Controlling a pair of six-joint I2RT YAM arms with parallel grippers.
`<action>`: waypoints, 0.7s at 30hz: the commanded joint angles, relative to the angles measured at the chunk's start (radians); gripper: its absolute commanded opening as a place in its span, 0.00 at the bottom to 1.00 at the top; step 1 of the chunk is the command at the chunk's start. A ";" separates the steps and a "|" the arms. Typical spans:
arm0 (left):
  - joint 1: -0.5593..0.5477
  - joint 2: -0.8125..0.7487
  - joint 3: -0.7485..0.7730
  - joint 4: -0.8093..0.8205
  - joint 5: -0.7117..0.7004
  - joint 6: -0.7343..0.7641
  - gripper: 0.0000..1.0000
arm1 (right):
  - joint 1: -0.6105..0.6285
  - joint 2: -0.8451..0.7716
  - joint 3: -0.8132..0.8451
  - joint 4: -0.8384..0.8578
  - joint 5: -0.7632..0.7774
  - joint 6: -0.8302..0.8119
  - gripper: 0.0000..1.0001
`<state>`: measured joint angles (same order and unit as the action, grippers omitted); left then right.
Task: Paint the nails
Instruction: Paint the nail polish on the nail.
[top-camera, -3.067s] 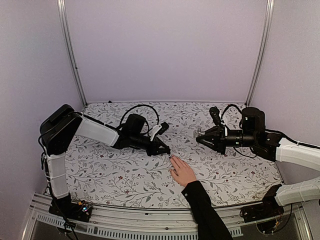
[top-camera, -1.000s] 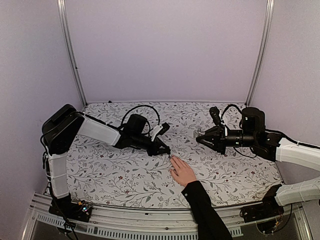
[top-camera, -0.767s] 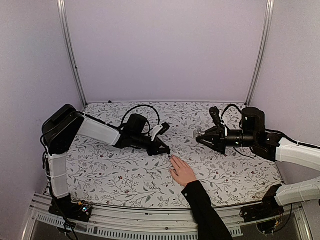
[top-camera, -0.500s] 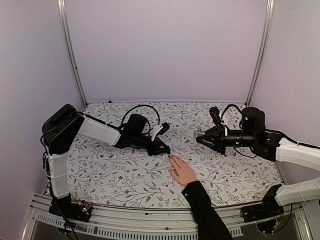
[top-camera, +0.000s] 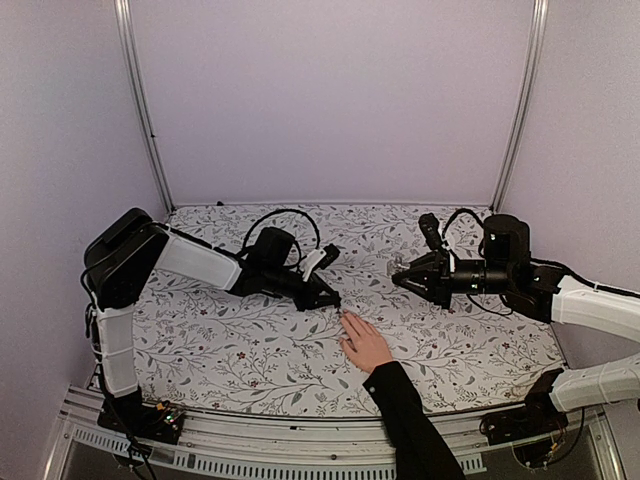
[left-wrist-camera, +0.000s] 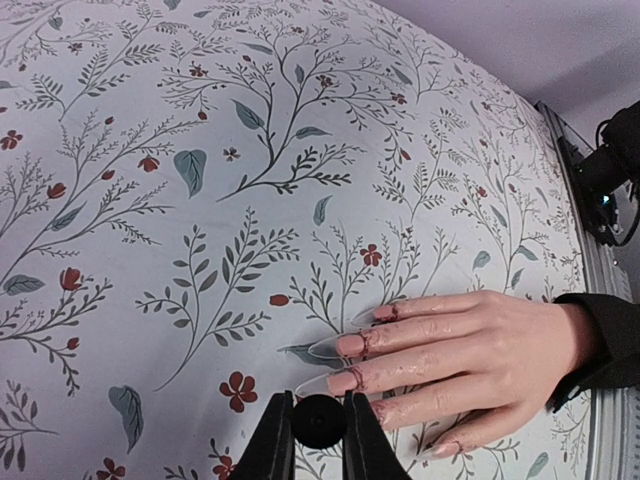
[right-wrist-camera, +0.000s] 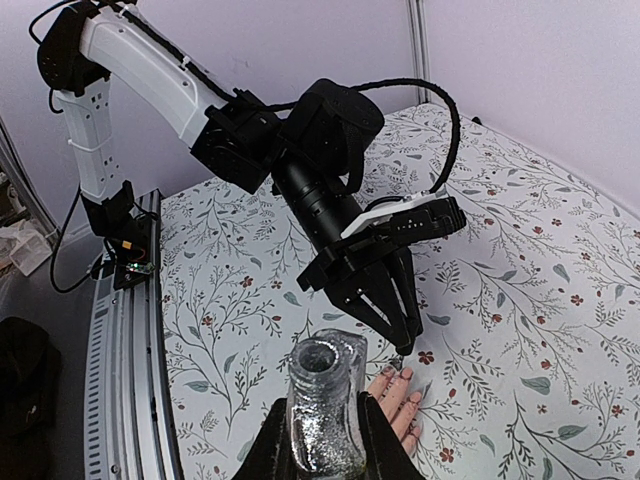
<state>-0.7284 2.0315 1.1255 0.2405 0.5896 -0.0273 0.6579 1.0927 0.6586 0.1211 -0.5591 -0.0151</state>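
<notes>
A light-skinned hand (top-camera: 366, 346) with a black sleeve lies flat on the floral cloth, fingers pointing toward the left arm. Its nails (left-wrist-camera: 350, 345) are pink with long clear tips and dark red smears at the cuticles. My left gripper (left-wrist-camera: 318, 405) is shut on a round black brush cap (left-wrist-camera: 320, 425), seen end-on just beside the middle fingertips; the brush itself is hidden under the cap. In the top view that gripper (top-camera: 333, 300) hangs right at the fingertips. My right gripper (right-wrist-camera: 327, 445) is shut on an open glittery polish bottle (right-wrist-camera: 325, 400), held off to the right (top-camera: 400, 273).
The floral tablecloth (top-camera: 230, 340) covers the table. A metal rail (top-camera: 250, 428) runs along the near edge, with upright posts (top-camera: 145, 110) at the back corners. Cables loop over the left wrist (top-camera: 285, 215).
The left arm has shifted only very slightly near the fingertips. The hand, the bottle and the right arm have stayed where they were.
</notes>
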 joint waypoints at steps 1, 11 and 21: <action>0.004 0.009 0.008 -0.016 -0.007 0.011 0.00 | -0.007 -0.010 -0.013 0.029 0.002 0.006 0.00; 0.010 -0.005 0.005 -0.018 -0.018 0.013 0.00 | -0.007 -0.011 -0.012 0.028 0.001 0.007 0.00; 0.019 -0.021 0.003 -0.029 -0.028 0.021 0.00 | -0.007 -0.011 -0.013 0.028 0.001 0.007 0.00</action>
<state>-0.7208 2.0312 1.1255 0.2333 0.5690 -0.0257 0.6579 1.0927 0.6586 0.1211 -0.5591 -0.0151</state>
